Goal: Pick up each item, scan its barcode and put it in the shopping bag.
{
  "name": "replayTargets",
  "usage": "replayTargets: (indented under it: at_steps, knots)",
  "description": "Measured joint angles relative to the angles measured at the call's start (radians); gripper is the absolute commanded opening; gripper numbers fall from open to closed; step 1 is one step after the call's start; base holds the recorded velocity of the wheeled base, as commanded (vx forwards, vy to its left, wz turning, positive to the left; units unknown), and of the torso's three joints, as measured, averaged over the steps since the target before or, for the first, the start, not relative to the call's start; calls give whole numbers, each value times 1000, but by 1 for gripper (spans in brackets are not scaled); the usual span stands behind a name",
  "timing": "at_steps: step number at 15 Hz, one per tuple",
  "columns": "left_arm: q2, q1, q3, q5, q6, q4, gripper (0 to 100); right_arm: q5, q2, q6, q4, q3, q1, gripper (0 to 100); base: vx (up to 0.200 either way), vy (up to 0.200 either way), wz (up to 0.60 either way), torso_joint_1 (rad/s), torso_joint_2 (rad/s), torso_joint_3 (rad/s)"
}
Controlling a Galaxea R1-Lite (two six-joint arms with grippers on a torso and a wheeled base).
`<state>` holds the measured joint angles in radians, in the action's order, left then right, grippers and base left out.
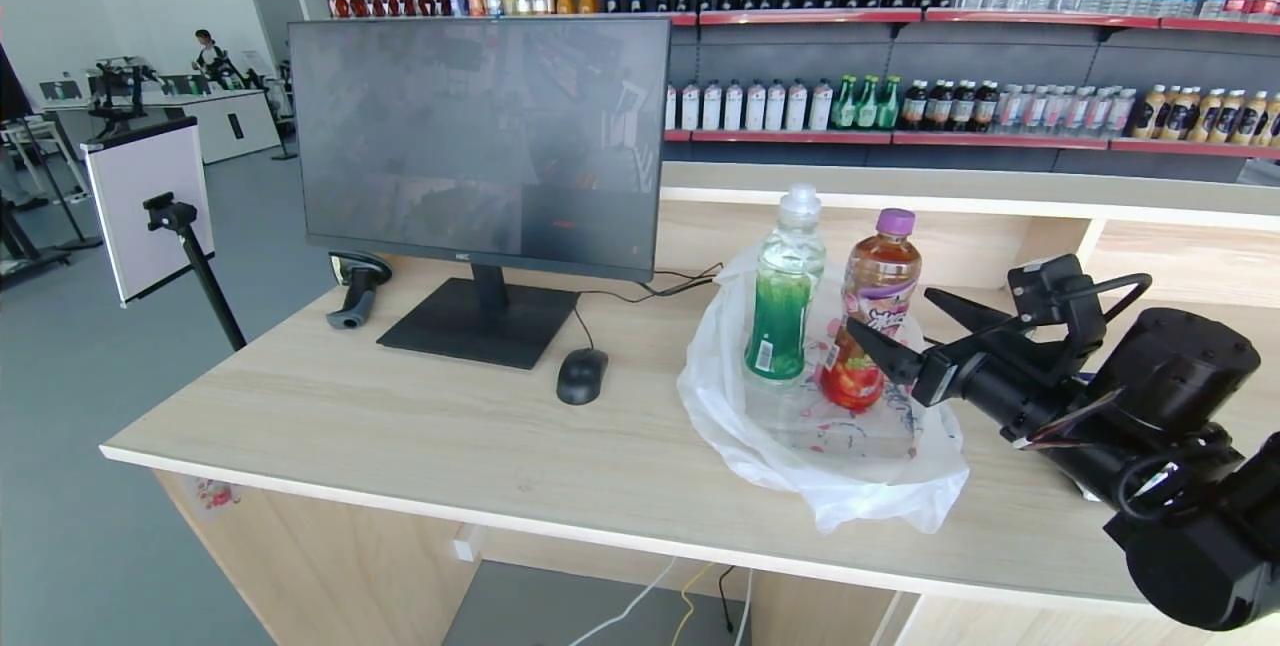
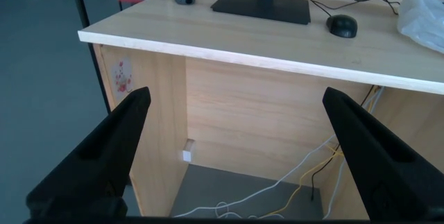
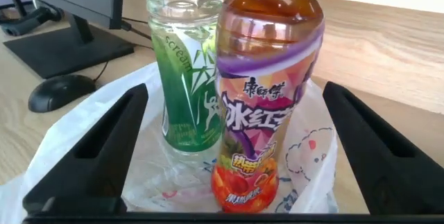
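Two bottles stand upright in the white plastic shopping bag [image 1: 860,486] on the counter: a clear one with a green label [image 1: 783,298] [image 3: 182,78] and a tea bottle with a purple cap [image 1: 872,311] [image 3: 267,92]. My right gripper [image 1: 925,331] [image 3: 232,151] is open just right of the tea bottle, fingers spread either side of it, not touching. My left gripper [image 2: 236,151] is open below and in front of the counter, holding nothing.
A monitor [image 1: 480,141] stands at the back left of the wooden counter [image 1: 400,426], with a mouse [image 1: 581,375] [image 2: 343,25] and a handheld barcode scanner [image 1: 355,291] near it. Shelves of drinks [image 1: 950,36] line the wall behind.
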<state>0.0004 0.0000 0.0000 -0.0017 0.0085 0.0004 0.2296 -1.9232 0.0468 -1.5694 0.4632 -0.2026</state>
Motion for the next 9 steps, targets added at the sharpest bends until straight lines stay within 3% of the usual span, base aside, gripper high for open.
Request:
replayTargets:
  at_steps: [3, 8, 9]
  knots:
    - [0, 0, 0, 0, -1, 0, 100, 0, 24, 5, -1, -1, -36, 100, -200, 0, 0, 6, 6, 4]
    - [0, 0, 0, 0, 0, 0, 100, 0, 52, 48, -1, -25, -12, 100, -200, 0, 0, -6, 1, 2]
    - [0, 0, 0, 0, 0, 0, 100, 0, 57, 92, 0, -52, 7, 100, 0, 0, 0, 0, 0, 0]
